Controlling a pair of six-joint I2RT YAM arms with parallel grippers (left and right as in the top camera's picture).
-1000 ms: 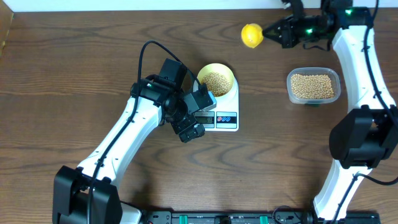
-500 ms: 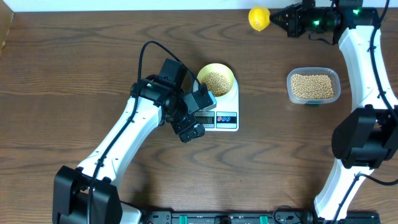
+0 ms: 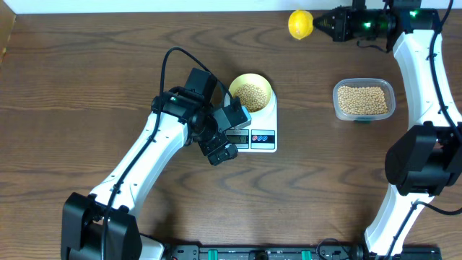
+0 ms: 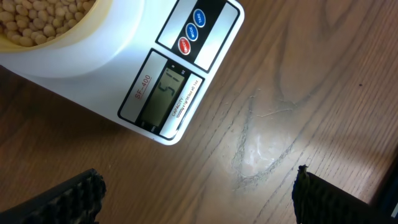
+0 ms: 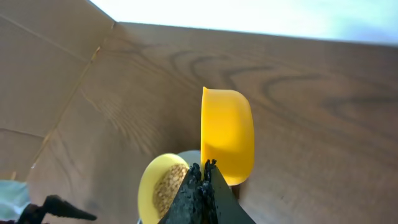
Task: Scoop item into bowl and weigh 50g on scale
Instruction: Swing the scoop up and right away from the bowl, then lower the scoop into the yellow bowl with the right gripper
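**Beans in the bowl on the scale; scoop held up at the far edge**

The soybean-like beans (image 3: 250, 95) are heaped in the pale-yellow bowl (image 3: 250, 81), which is set on the white scale (image 3: 263, 137) near the middle of the table (image 3: 86, 72). More beans are kept in the clear tub (image 3: 364, 100), well apart to the right. The display (image 4: 168, 93) appears to read 51, though it is seen at an angle.

The beans are judged hard, smooth and light, so they are likely to roll and scatter if pinched. They are better lifted by the scoop. The bowl is judged light and liable to slide on the scale, so it is best taken at the rim.

The left gripper (image 4: 196, 190) is spread wide just beside the scale's front edge, with nothing held or touched. The right gripper (image 5: 203, 183) is clenched on the handle of the yellow scoop (image 5: 227, 140), which is held tilted near the table's far edge. Whether the scoop carries beans cannot be told.
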